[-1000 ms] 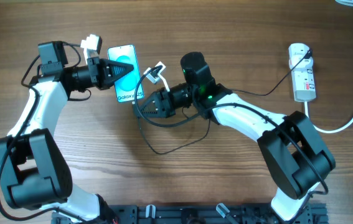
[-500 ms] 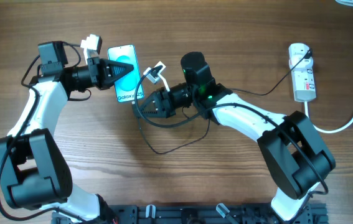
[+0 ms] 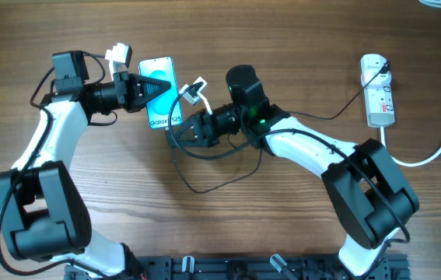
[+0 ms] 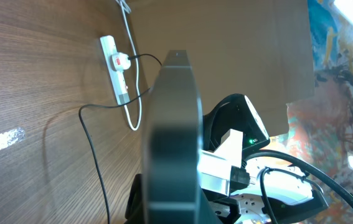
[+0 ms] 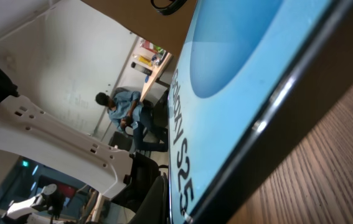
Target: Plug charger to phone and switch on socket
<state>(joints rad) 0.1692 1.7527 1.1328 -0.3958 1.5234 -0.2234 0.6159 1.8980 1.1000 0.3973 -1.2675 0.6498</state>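
Socket [image 3: 378, 97] sits at the far right of the worktop [image 3: 282, 47], well apart from the left arm. Left tool [image 3: 148, 88] is clamped across the phone [image 3: 166, 113], port edge facing the near side. Right tool grips the charger cable's end. Charger [image 4: 94, 163] loops nearby. Suggest: hold phone rigid, square tip to port, push straight and slow.

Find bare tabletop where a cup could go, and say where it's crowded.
Free: the far strip between phone and socket; the near patch below the charger loop. Crowded: around the phone, where left tool meets right tool.
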